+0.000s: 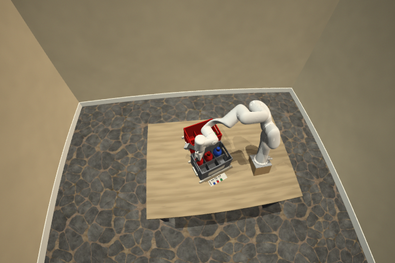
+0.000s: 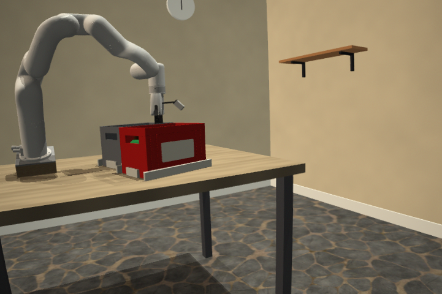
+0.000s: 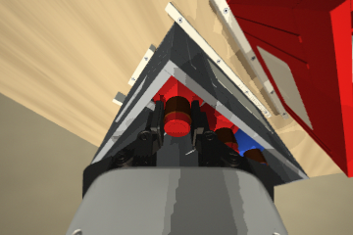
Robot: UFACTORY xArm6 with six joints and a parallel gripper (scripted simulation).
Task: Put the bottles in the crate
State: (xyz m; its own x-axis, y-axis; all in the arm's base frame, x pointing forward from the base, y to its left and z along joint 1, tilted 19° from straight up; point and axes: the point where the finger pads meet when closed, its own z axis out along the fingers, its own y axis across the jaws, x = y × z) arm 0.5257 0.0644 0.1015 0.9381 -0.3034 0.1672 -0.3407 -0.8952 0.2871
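Jaws partly closed, gripping the neck of red bottle (image 1: 200,161) (image 3: 177,117); gripper (image 1: 199,157) (image 2: 158,119) (image 3: 177,110) pointing down. Bottle standing in gray crate's (image 1: 211,169) (image 2: 109,147) (image 3: 171,66) corner cell, mid-frame from above, its long axis apparently running parallel to the fingers; release probably wanting a straight upward retreat.

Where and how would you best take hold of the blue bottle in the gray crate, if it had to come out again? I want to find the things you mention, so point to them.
I would grip the blue bottle (image 1: 217,152) by its narrow neck, coming straight down from above with the fingers astride it. It appears upright, its neck rising from wide shoulders, while the walls of the gray crate (image 1: 212,170) (image 2: 106,147) (image 3: 150,93) likely block a side approach.
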